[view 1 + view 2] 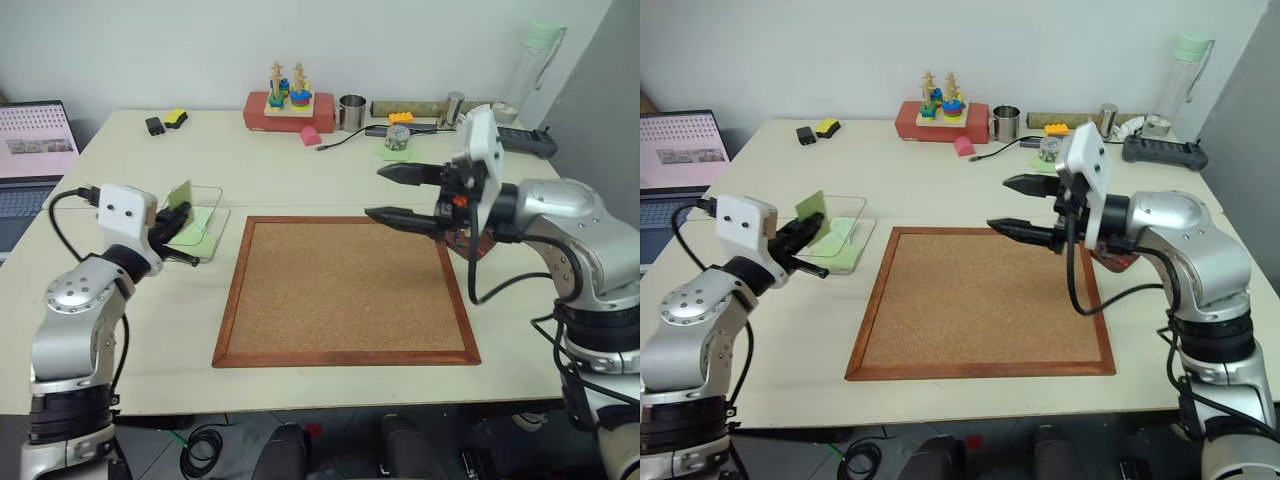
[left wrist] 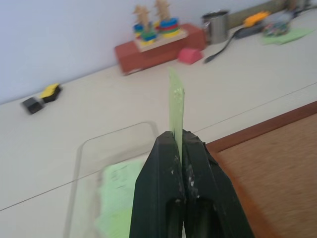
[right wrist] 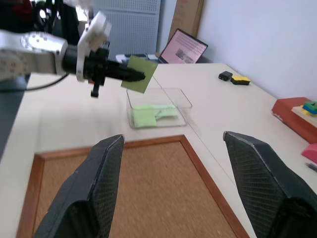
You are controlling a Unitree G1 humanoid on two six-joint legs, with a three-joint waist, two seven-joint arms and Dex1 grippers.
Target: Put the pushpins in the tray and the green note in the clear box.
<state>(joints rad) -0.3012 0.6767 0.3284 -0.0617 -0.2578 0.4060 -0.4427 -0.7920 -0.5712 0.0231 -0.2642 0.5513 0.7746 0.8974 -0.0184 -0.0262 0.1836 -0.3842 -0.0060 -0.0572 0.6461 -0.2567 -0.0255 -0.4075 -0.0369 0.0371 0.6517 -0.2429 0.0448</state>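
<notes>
Left gripper (image 1: 812,237): clamped on green note (image 1: 812,207), held upright over near edge of clear box (image 1: 861,208). Box already holding pale-green papers (image 1: 197,222). Right gripper (image 1: 400,194): fingers wide apart, empty, raised over far right edge of corkboard (image 1: 345,290). Tray (image 1: 1116,260): mostly hidden behind right arm; pushpins not discernible.

Risks, as judgement: note caught edge-on by box wall on release, sliding outside; thin paper sticking to a pad on opening; box nudged along table (image 1: 300,175) by low approach.

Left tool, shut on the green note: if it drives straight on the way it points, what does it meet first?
Probably nothing at once: the left tool points over the clear box, toward the red toy base far across the table; depth unclear.
</notes>
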